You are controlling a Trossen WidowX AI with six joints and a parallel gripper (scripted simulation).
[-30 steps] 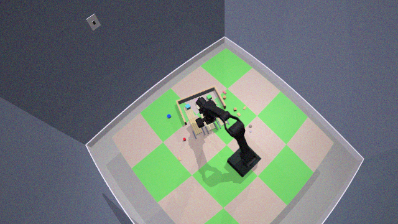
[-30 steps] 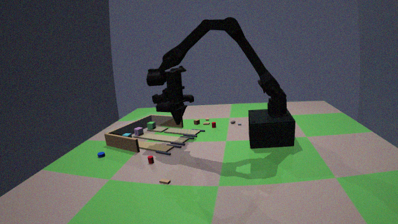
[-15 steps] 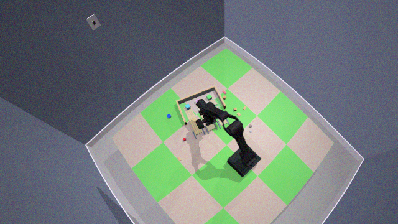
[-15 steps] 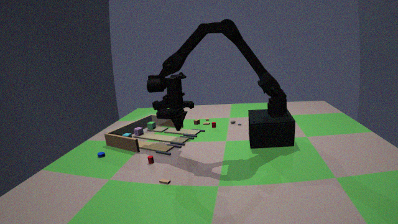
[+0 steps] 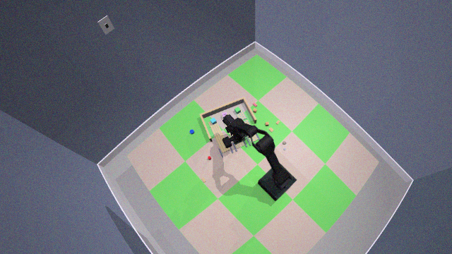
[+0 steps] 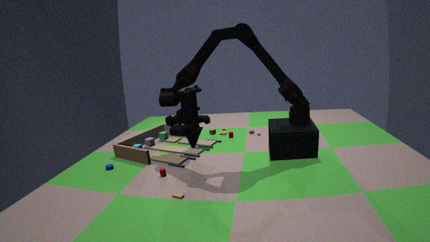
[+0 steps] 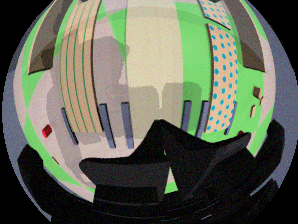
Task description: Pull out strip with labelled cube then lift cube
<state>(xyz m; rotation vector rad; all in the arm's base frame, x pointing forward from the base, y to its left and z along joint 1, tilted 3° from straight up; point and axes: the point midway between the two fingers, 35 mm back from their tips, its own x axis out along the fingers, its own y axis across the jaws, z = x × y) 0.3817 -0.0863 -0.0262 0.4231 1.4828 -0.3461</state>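
Three strips lie side by side inside the low wooden pen, each with a small cube at its far end. The middle strip is plain beige and shows no break in the wrist view, and it carries the lilac cube near the back wall; whether that cube bears a label is too small to tell. To one side sits the striped strip with the cyan cube, to the other the dotted strip with the green cube. Dark bars, the pull tabs, stick out from the strips' near ends toward the arm.

Now the gripper: fingers pressed tight together into a single point, nothing between them, aimed straight down over the near end of the middle strip. From the exterior view the tip is at or just above the strip; contact cannot be made out. The arm arches high from its black base, which stands well apart on the checkered floor.

Scattered outside the pen: a red cylinder just beside the strips' near ends, a blue disc off by the pen's wall, a tan block nearer the camera, and another red cylinder further back.
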